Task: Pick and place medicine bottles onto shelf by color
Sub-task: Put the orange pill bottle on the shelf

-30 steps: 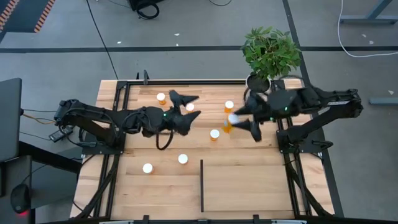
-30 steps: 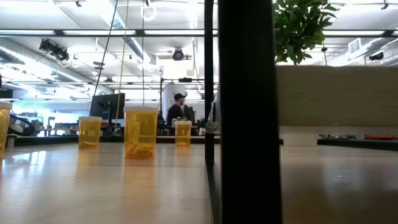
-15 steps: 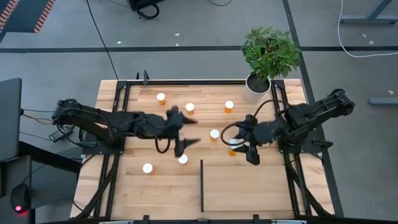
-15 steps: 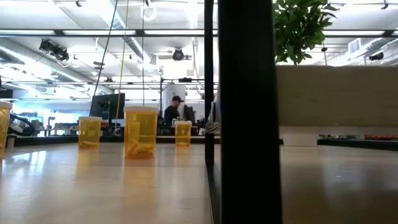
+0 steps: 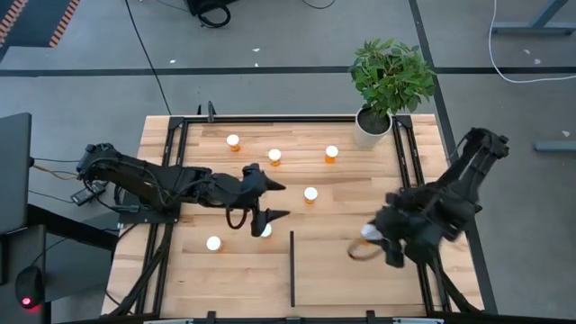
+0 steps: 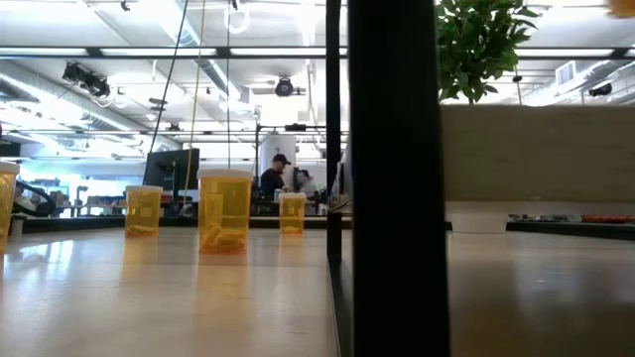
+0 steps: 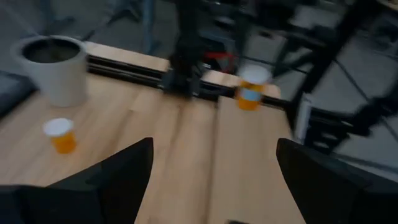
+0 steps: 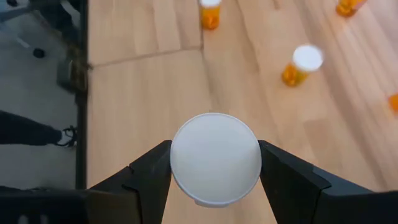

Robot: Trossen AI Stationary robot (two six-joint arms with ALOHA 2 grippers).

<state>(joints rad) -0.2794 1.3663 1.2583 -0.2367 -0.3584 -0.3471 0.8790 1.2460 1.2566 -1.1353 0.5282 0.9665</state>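
Note:
My right gripper (image 5: 369, 241) (image 8: 215, 163) is shut on a white-capped medicine bottle (image 5: 367, 232) over the right part of the light-wood shelf panel (image 5: 328, 274), right of its black strip (image 5: 292, 265). My left gripper (image 5: 276, 201) (image 7: 214, 149) is open and empty at mid table, just beyond a bottle (image 5: 265, 230) standing on the table. Other bottles stand at the near left (image 5: 213, 243), in the middle (image 5: 310, 194) and along the far side (image 5: 233, 141) (image 5: 274, 156) (image 5: 331, 154). In the low view four orange bottles (image 6: 225, 210) show left of the strip (image 6: 392, 178). My right gripper pinches the bottle between its two fingers (image 8: 149, 177), at the sides of its round white cap (image 8: 215, 158) or just under it. The fingers point down from above. The cap hides the body. The bottle sits upright, clear of the panel.
A potted plant in a white pot (image 5: 369, 126) (image 7: 53, 68) stands at the far right corner. Black frame rails run along the table's left side (image 5: 166, 180) and right side (image 5: 416, 171). Bare wood lies on the panel left of my right gripper.
My right gripper has carried the bottle from the far right, beside the plant, toward the near edge and now hangs over the shelf panel. My left gripper has moved from the far side toward the near edge, to just beyond a standing bottle, and stayed open.

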